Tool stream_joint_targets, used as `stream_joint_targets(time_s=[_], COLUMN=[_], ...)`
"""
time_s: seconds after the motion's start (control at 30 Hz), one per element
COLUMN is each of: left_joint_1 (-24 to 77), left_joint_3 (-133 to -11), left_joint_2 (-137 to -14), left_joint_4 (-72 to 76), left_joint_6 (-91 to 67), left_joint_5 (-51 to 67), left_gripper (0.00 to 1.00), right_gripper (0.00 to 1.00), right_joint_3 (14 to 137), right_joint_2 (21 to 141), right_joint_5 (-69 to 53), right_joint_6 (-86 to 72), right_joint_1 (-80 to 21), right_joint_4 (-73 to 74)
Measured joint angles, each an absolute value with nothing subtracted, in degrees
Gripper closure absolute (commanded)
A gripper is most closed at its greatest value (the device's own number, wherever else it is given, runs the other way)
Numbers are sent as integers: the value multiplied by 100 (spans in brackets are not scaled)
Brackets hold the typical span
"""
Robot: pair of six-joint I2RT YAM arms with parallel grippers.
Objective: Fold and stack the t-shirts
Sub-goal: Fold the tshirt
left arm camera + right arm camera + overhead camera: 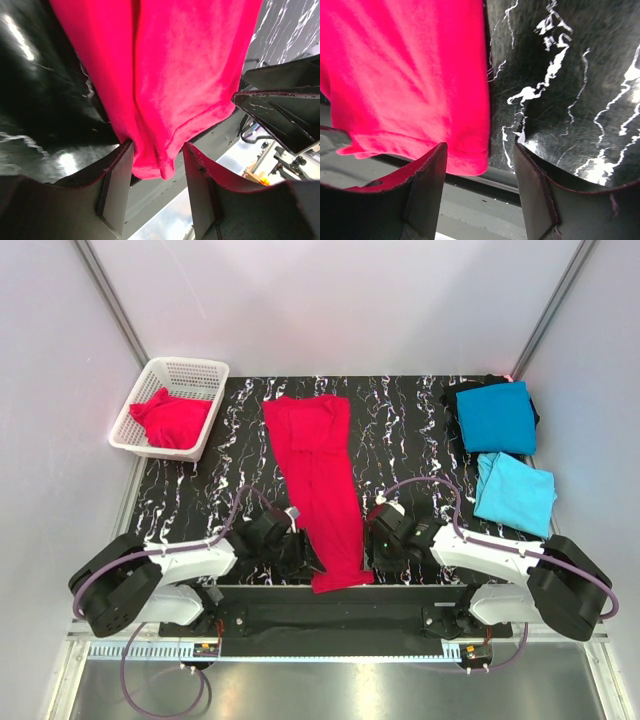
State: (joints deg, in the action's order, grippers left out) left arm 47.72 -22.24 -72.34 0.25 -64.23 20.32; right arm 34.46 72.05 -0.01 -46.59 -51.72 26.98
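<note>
A crimson-red t-shirt point(325, 490), folded lengthwise into a long strip, lies down the middle of the black marbled table point(410, 430). Its hem hangs over the near edge. My left gripper point(303, 557) is open at the hem's left corner. In the left wrist view the red cloth point(165, 75) hangs between the spread fingers of that gripper point(157, 145). My right gripper point(377, 552) is open at the hem's right corner. In the right wrist view the red corner point(465, 155) lies between the spread fingers of that gripper point(479, 146), near the left one. Folded teal-blue point(497, 417) and sky-blue point(515, 492) shirts lie at the right.
A white mesh basket point(195, 370) at the back left holds another crumpled red shirt point(170, 420). White walls close in the table on three sides. The table's near edge and metal frame point(485, 200) run under both grippers.
</note>
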Motion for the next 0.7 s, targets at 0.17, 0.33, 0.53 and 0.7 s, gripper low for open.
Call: stream_joint_targets(time_s=[0.17,0.33,0.53,0.7], left_joint_1=[5120,5288,5319,5325], left_joint_3=[-2224,-2226,-2394,-2458], left_joint_2=[-7347,-7210,-6748,-6687], left_joint_4=[110,-191,-1319,-1699], left_joint_6=[-6838,-7175,-7338,-7400], left_joint_5=[1951,1619,1007,851], left_gripper=[52,52,52,52], right_gripper=[38,38,41,42], right_joint_3=[3393,3367,3367,3367], right_joint_2=[7214,7223,7332,7380], right_joint_5=[-119,-163,-259,-268], right_joint_6=[-4742,-4786,-4834,-4906], right_joint_1=[-5203,-5236,-5280,-5325], right_joint_4=[2571,2469,2366,2316])
